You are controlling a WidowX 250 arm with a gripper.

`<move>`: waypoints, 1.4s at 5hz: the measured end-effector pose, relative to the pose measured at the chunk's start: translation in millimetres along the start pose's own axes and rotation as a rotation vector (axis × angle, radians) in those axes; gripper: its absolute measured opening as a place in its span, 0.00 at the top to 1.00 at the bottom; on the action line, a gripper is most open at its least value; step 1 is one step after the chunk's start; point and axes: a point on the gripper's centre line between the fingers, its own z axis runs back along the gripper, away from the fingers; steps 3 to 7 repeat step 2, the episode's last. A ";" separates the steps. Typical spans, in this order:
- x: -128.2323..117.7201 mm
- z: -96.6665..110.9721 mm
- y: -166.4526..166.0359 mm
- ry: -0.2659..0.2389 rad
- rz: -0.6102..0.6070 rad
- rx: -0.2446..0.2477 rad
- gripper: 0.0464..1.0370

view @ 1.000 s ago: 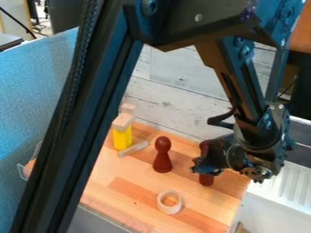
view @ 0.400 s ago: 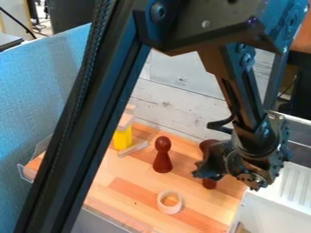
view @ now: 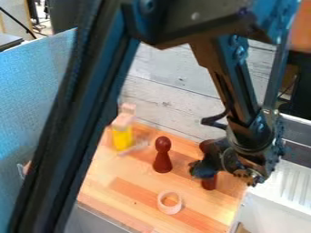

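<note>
Hardly moved in view since the earlier frame, the gripper (view: 200,170) partly hides 1 dark-red peg figure (view: 209,183) on the wooden surface (view: 130,182); whether it grips it, I cannot tell. Outward are 1 similar figure (view: 162,157), 1 pale ring (view: 163,207) and 1 yellow block (view: 122,139).

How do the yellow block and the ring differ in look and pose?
Colour: the yellow block is bright yellow, the ring pale.
Shape: the yellow block looks solid, the ring has an open centre.
Pose: the yellow block stands upright, the ring lies flat.
Load: the yellow block has a wood piece on top, the ring has none.
Shared: both rest on the wooden surface.
</note>
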 end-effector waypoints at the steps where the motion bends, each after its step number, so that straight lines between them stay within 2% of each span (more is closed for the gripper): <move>1: 13.5 10.2 -0.8 0.000 0.031 -0.030 0.03; 2: 37.7 20.0 5.4 0.005 0.087 -0.054 0.04; 7: 37.7 20.0 5.4 0.005 0.087 -0.054 0.04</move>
